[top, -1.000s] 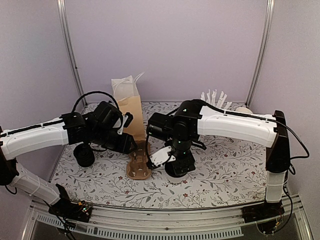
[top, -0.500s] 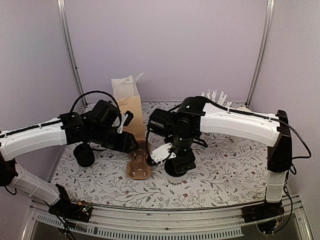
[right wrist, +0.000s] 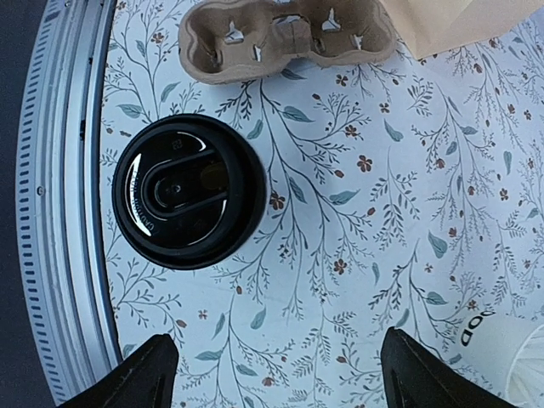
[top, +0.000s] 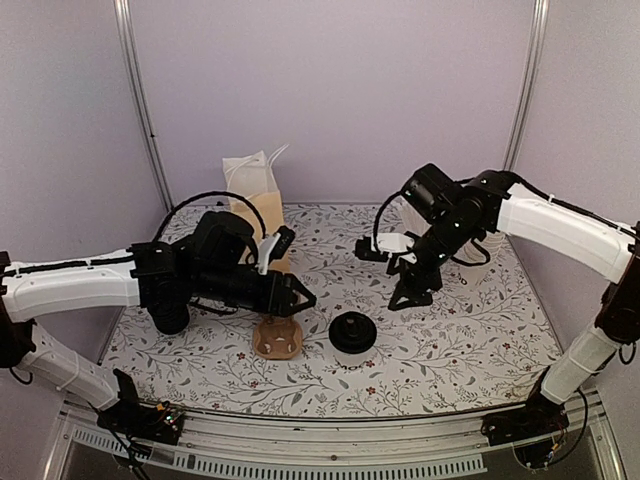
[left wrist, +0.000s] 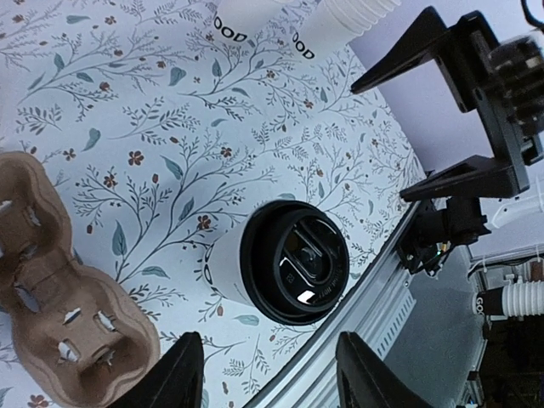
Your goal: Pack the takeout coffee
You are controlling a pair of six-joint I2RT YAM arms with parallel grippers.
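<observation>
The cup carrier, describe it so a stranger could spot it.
On the floral table, look in front of the brown paper bag. The cup carrier lies flat, left of a black-lidded cup. Only it is brown moulded pulp with holes.

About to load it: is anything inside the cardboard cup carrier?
Nothing: both pockets of the carrier show empty. The lidded cup stands beside it. From above, the left pincer hides its far end.
</observation>
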